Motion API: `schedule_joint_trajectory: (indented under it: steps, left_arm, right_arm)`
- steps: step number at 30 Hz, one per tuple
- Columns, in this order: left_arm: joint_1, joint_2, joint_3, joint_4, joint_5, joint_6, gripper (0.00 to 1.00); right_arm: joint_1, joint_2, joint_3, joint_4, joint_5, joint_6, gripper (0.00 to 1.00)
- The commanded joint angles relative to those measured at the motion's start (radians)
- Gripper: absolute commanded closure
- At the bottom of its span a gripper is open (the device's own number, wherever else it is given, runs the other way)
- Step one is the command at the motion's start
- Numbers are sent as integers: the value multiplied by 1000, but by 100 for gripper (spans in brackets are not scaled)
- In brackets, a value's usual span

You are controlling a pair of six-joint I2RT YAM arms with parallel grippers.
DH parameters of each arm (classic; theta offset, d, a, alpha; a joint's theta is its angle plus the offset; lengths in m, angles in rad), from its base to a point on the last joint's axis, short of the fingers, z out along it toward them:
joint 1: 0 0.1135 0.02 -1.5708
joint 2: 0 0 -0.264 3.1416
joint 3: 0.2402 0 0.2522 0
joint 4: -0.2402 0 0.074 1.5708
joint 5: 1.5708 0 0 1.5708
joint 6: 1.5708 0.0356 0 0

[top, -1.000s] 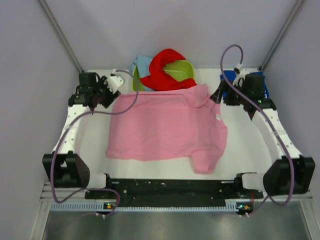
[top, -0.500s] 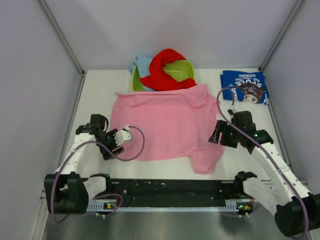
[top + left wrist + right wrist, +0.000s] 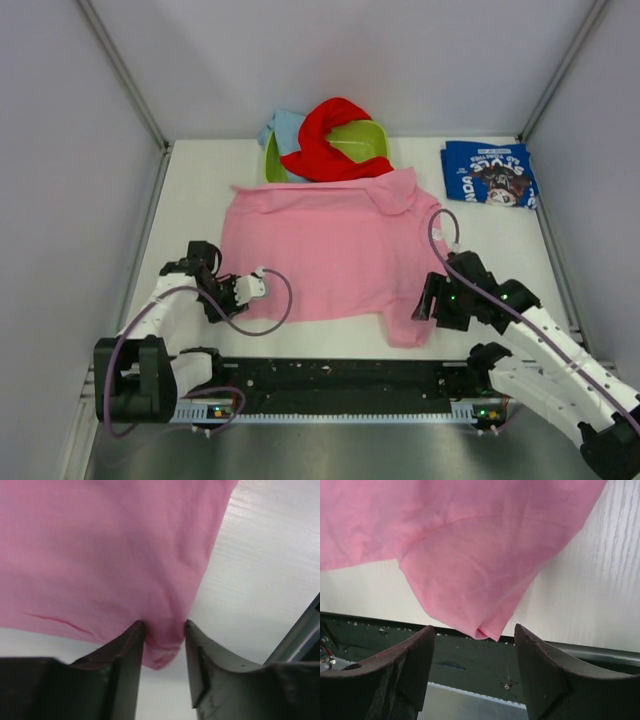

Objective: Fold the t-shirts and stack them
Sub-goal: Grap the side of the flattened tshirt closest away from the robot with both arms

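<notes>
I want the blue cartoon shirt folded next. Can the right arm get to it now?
Probably yes. The navy shirt lies uncovered at the table's far right corner, on that arm's side. The right gripper is busy at the pink shirt, though.

Both arms have white link shells with black joint housings and black wrist units; the left arm sits at about 8 o'clock of the top view, the right arm at 4 o'clock. A thin purple-grey cable loops along each (small green lights glow by the bases). The fingers are dark, curved and matte.
</notes>
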Motion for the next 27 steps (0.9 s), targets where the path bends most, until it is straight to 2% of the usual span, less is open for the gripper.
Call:
schedule_joint_trajectory:
  steps: [1,3,4,6,8,10,11,14,16,21,25,26,27]
  left_arm:
    - [-3,-11,-7,16,30,31,68]
    - [-3,-20,4,3,28,7,96]
    - [-3,-24,14,-4,22,-15,100]
    - [-3,-35,34,-10,-7,-59,100]
    - [-3,-46,59,-5,-48,-113,100]
    - [-3,-54,82,28,-102,-168,100]
    - [-3,-58,90,57,-146,-205,100]
    - [-3,-63,108,145,-211,-266,100]
    - [-3,-60,120,186,-202,-286,100]
    - [-3,-35,154,208,-158,-320,100]
    - [-3,-40,159,210,-158,-316,100]
    - [-3,-40,156,210,-156,-313,100]
    - [-3,-40,154,213,-155,-311,100]
  right_arm:
    - [49,27,-81,55,-4,99,36]
    - [49,57,-127,165,-27,100,41]
    - [49,70,-141,200,-24,100,48]
    - [49,98,-138,219,-3,85,58]
    - [49,106,-126,219,3,68,75]
    - [49,97,-118,219,0,59,98]
    - [49,95,-107,219,-6,47,100]
    - [49,110,-34,237,-6,-13,100]
    - [49,173,29,267,14,-65,100]
    - [49,466,210,429,-43,-160,100]
    - [49,650,342,477,-70,-200,100]
    - [49,684,369,474,-75,-220,94]
    - [49,719,397,474,-90,-247,79]
